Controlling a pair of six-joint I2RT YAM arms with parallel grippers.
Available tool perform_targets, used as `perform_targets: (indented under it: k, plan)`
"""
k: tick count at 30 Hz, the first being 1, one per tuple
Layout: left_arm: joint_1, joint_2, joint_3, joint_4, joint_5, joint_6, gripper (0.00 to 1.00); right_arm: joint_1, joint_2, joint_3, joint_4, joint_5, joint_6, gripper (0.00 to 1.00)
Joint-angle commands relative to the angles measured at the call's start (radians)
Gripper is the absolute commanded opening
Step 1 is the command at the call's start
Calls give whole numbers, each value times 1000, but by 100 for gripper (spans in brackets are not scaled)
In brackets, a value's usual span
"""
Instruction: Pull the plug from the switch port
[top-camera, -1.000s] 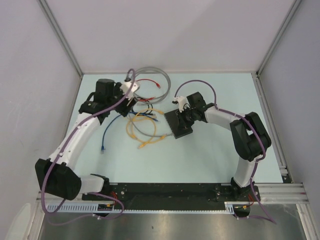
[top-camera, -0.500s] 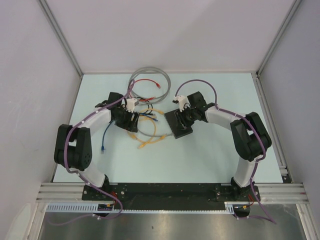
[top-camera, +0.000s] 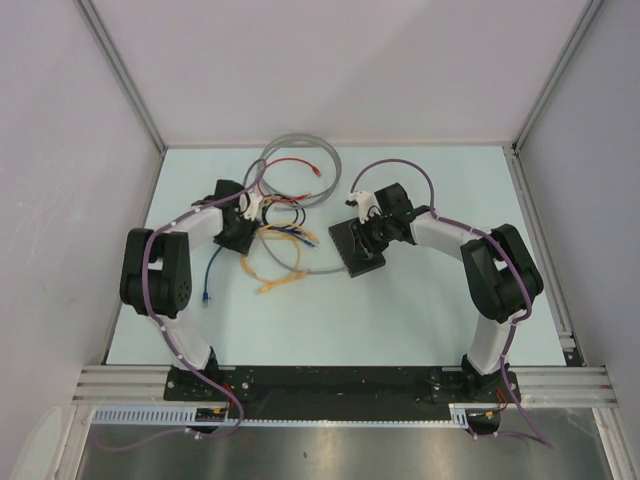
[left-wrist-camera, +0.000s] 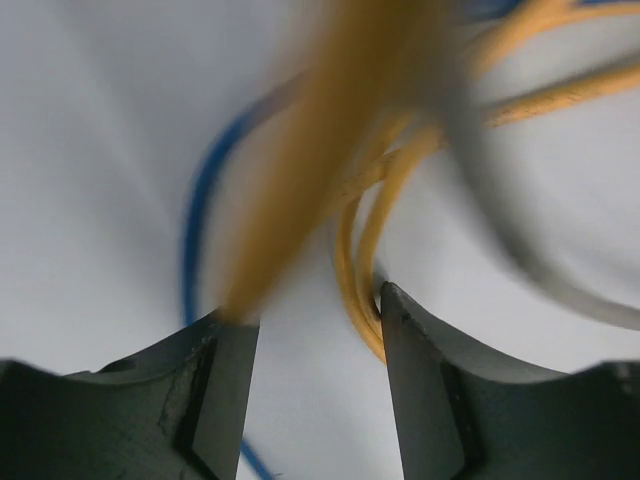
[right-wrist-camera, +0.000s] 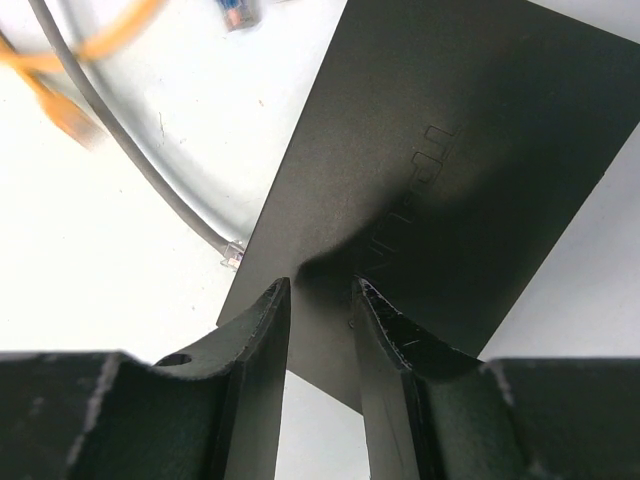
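Our right gripper (right-wrist-camera: 320, 288) has its jaws narrowly apart and empty, right over the switch (right-wrist-camera: 450, 150). The plug (right-wrist-camera: 232, 256) meets the switch's edge just left of them. Our left gripper (left-wrist-camera: 315, 310) gapes wider, with the yellow cable (left-wrist-camera: 350, 250) brushing one finger and the blue cable (left-wrist-camera: 195, 210) beyond.

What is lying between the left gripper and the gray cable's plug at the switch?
Yellow cable loops lie between the left gripper and the gray cable's plug at the switch; some strands sit between its open jaws.
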Motion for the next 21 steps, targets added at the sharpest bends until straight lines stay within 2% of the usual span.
perform_targets:
  k: [1, 6, 8, 10, 15, 18, 21]
  plan:
    - [112, -3, 13, 41, -190, 160, 56, -18, 29, -29, -124, 110, -14, 36]
    - [203, 9, 97, 92, -242, 237, 56, -18, 33, -29, -128, 109, -17, 36]
    - [209, 3, 126, 96, -216, 251, 58, -19, 35, -29, -131, 107, -18, 36]
    - [205, -16, 168, 72, -120, 230, 60, -19, 33, -29, -132, 106, -21, 36]
    - [208, -107, 286, -37, -21, 80, 69, -28, 12, -29, -132, 109, -26, 36]
    - [206, -193, 323, -58, 107, -6, 72, -39, -34, -31, -128, 95, -29, 37]
    - [203, -278, 323, -37, 325, -45, 74, -53, -106, -29, -153, 87, -40, 40]
